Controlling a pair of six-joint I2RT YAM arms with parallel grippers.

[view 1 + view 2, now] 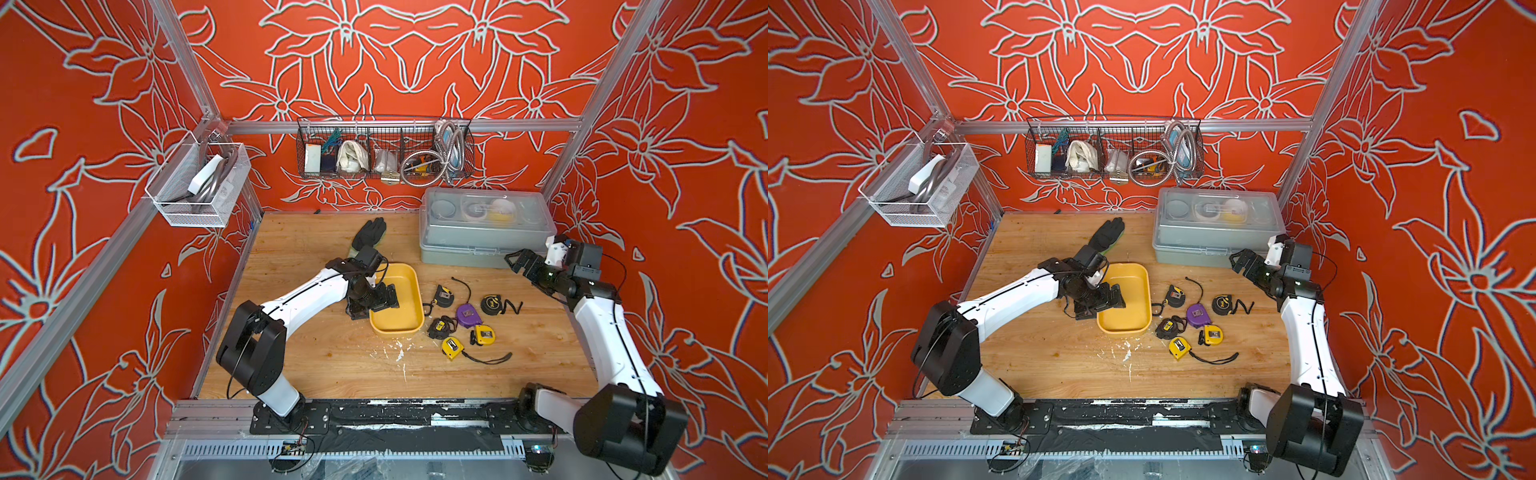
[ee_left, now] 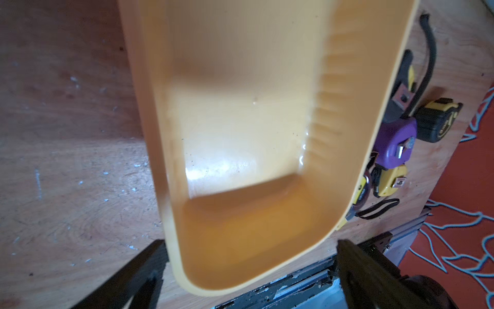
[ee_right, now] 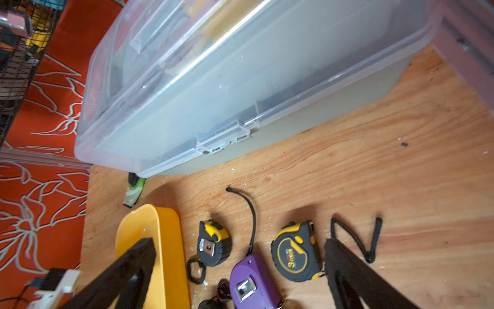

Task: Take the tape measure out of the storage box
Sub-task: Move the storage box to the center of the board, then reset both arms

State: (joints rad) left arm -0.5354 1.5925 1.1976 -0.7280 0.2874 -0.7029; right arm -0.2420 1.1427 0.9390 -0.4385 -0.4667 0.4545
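a: what lies around the storage box [image 1: 397,331]?
b: six tape measures [image 1: 484,334] on the tabletop [image 1: 316,357], all outside the box, on the right arm's side. the black-and-yellow tape measure [image 1: 444,296] is just beside its wall, the purple tape measure [image 1: 468,314] sits mid-cluster and the yellow tape measure [image 1: 452,347] is nearest the front edge. a grey case [image 1: 486,245] stands behind them, and a black glove [image 1: 370,232] lies behind the box.
a: and inside the box?
b: the left wrist view shows only its bare yellow floor.
a: the arms?
b: the left arm reaches forward with its wrist bent down. the left pincer [image 1: 373,303] is spread wide across the box's left wall, one finger inside and one outside — i cannot tell whether it touches. the right pincer [image 1: 516,262] is spread too, holding nothing — raised just in front of the grey case, facing the tape measures.
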